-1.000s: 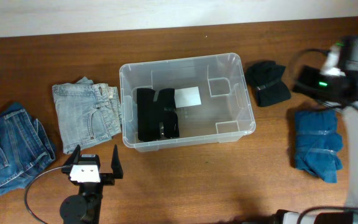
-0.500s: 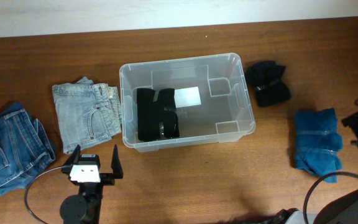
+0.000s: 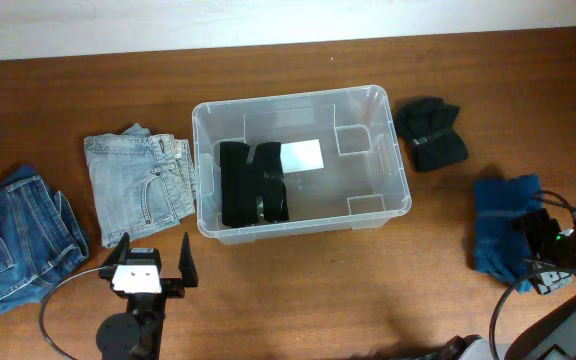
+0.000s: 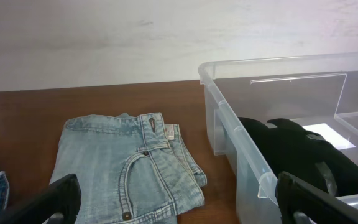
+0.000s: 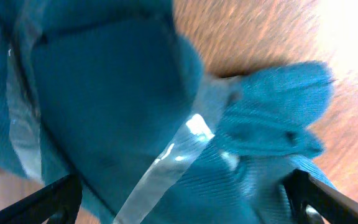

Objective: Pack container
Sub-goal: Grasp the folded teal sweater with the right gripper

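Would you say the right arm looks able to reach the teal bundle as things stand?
Probably yes: the right gripper hangs open directly over the teal bundle, with nothing covering it.

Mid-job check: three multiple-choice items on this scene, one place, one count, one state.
1. The black folded garment lies in the clear plastic bin at: A the end nearest the light-blue jeans; B the far end; C the middle.
2. Garments on the table outside the bin: A two; B four; C six.
3. The left gripper is: A open, empty; B shut on jeans; C in the bin.
Key: A, it lies beside that wall; B, light-blue jeans, dark blue jeans, black bundle, teal bundle; A, jaws apart, nothing between.
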Available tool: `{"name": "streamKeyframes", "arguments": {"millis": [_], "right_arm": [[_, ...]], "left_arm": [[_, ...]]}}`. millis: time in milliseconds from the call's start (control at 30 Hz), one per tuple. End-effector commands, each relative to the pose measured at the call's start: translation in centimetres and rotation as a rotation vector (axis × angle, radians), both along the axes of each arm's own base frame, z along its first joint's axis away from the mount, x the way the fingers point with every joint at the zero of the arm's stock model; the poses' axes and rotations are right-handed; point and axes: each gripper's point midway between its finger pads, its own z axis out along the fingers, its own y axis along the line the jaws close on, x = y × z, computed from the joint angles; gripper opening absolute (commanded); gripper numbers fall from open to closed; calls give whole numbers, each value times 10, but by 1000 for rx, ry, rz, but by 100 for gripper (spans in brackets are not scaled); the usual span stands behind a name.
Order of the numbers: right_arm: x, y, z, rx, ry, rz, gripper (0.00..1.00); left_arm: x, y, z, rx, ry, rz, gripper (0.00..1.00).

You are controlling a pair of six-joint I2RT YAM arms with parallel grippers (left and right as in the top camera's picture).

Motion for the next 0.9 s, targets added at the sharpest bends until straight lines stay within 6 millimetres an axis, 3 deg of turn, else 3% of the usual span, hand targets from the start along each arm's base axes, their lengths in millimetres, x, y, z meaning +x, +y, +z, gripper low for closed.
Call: {"name": "streamKeyframes", "arguments": {"millis": [0,167,733,867], "right_arm": [[14,16,5,70,-101,63,99],[24,29,13,136,-181,99,99],[13,43,13,131,-153,234,99],[18,55,15,92,-119,314,99]], "left_arm": [[0,0,-1,14,-5,-6,99],[0,0,-1,14,-5,-6,99],[0,0,-1,14,-5,-6,99],[0,0,-1,14,-5,-6,99]]}}
